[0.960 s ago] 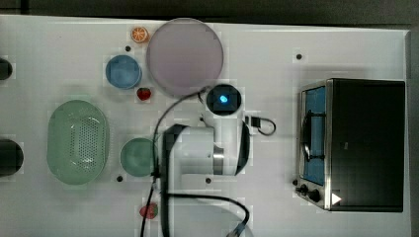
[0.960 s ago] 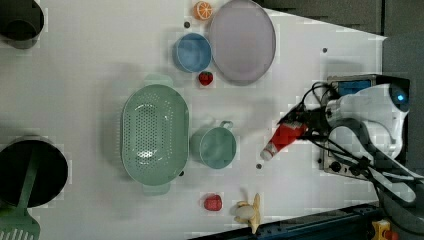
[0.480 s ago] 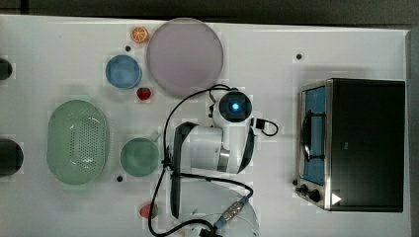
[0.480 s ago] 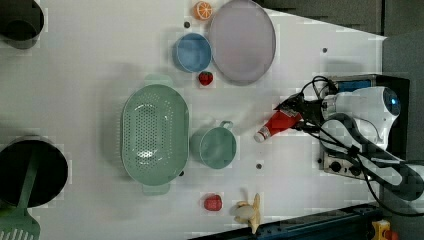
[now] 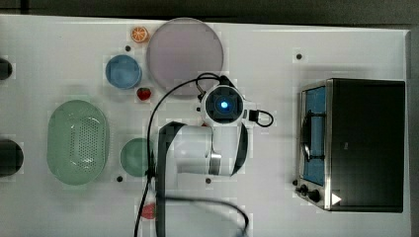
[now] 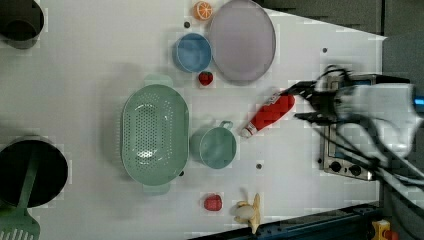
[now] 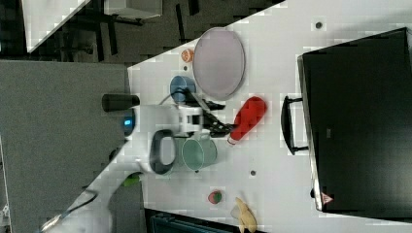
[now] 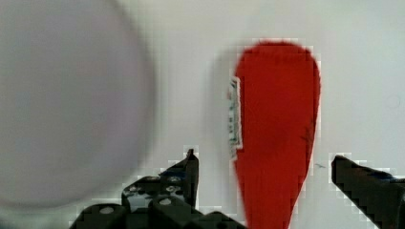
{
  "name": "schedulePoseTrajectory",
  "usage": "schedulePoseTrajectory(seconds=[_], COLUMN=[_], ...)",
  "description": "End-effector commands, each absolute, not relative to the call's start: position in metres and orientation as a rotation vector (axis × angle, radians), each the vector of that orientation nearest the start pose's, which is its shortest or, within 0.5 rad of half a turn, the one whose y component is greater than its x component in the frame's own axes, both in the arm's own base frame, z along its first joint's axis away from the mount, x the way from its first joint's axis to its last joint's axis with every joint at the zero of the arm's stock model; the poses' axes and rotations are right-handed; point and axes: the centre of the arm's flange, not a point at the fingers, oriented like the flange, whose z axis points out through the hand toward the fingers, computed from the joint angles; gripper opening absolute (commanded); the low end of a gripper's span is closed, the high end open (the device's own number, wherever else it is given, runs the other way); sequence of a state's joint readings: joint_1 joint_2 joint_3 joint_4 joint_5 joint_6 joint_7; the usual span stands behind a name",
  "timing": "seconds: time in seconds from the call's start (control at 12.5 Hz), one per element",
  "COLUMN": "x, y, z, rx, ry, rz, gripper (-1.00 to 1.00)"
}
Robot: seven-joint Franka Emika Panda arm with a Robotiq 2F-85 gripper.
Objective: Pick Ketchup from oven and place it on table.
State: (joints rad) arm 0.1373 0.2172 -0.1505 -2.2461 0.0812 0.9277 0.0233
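Observation:
The Ketchup (image 6: 267, 115), a slim red bottle with a white cap, lies on its side on the white table (image 6: 90, 60), between the purple plate and the teal cup. It also shows in the right view as the Ketchup (image 7: 248, 119) and up close as the Ketchup (image 8: 277, 133). My gripper (image 8: 265, 160) is open, one finger on each side of the bottle with a gap at both. The gripper (image 6: 300, 102) sits at the bottle's base end; the cap is at the other end. The black oven (image 5: 360, 143) stands at the top view's right.
Around the bottle are a purple plate (image 6: 242, 40), a teal cup (image 6: 217, 147), a blue bowl (image 6: 192, 52) and a strawberry (image 6: 205, 78). A green colander (image 6: 155, 132) lies further to the left view's left. A banana (image 6: 248, 214) and another strawberry (image 6: 212, 202) lie near the table's edge.
The gripper's fingers have spread wide and let go of the Ketchup. The bottle had moved toward the left view's left and now rests on the table.

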Motion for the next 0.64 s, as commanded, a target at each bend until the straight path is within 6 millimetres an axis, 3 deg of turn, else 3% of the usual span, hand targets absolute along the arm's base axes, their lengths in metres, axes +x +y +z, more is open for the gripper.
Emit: schedulePoseTrajectory(seconds=[0.08,0.24,0.32,0.64], x=[0.58,0.577,0.577,0.564], y=[-0.022,-0.024,-0.025,-0.03], z=[0.457,0.517,0.537,0.582], rx=[-2.624,-2.672,-2.685,-2.779], ry=[1.315,1.319,1.327,1.448], rz=[-0.416,-0.286,-0.249,-0.118], gripper=[1.0,1.0,1.0,1.0])
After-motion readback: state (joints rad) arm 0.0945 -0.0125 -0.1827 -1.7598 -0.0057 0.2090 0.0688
